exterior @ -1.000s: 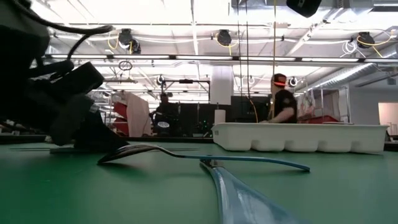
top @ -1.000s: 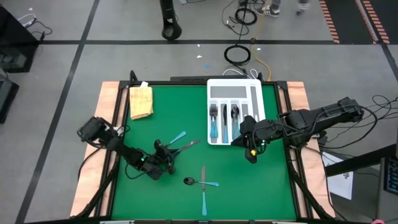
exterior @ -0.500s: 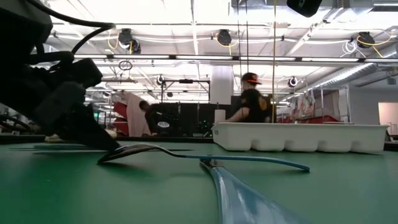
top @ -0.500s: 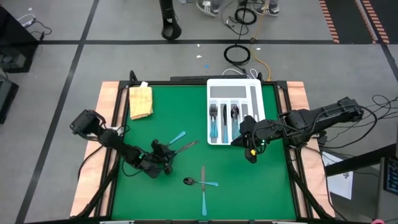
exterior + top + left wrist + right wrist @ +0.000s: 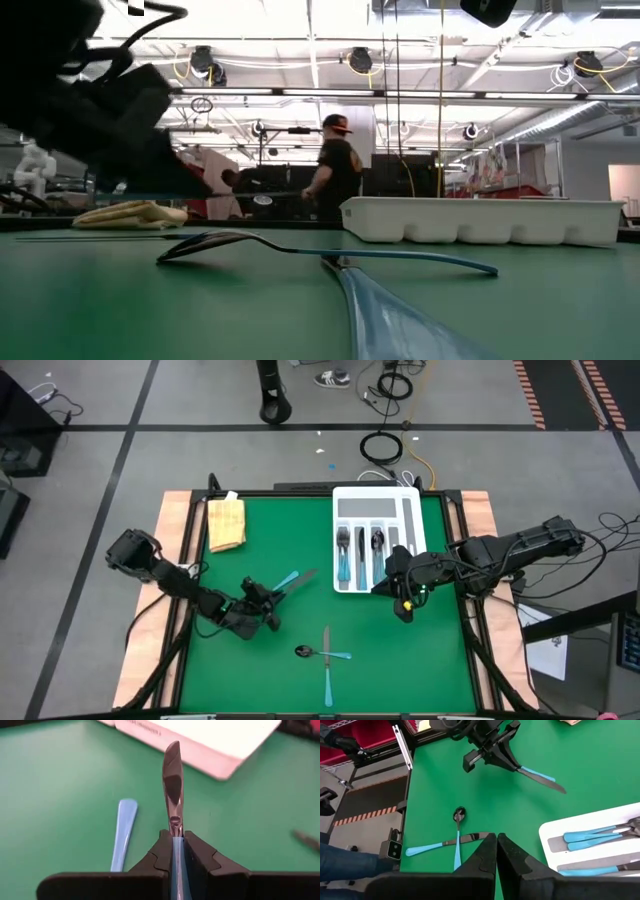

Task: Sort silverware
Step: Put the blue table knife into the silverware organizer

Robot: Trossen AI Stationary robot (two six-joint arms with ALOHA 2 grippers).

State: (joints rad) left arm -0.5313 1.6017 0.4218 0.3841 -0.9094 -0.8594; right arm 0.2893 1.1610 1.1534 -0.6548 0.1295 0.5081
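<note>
While the left gripper point(image 5: 272, 596) clamps one knife point(image 5: 300, 577), two pieces lie crossed; right gripper point(image 5: 397, 582) closed, empty.

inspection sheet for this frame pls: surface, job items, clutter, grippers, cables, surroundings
surface: green mat, white tray at its far edge.
job's things: knife in left gripper; handle beside it; spoon and knife crossed on mat; several pieces in tray.
clutter: tan cloth, far-left corner.
grippers: left gripper shut on knife, lifted; right gripper shut, empty, near the tray.
cables: coils on floor beyond table.
surroundings: person walking behind.
</note>
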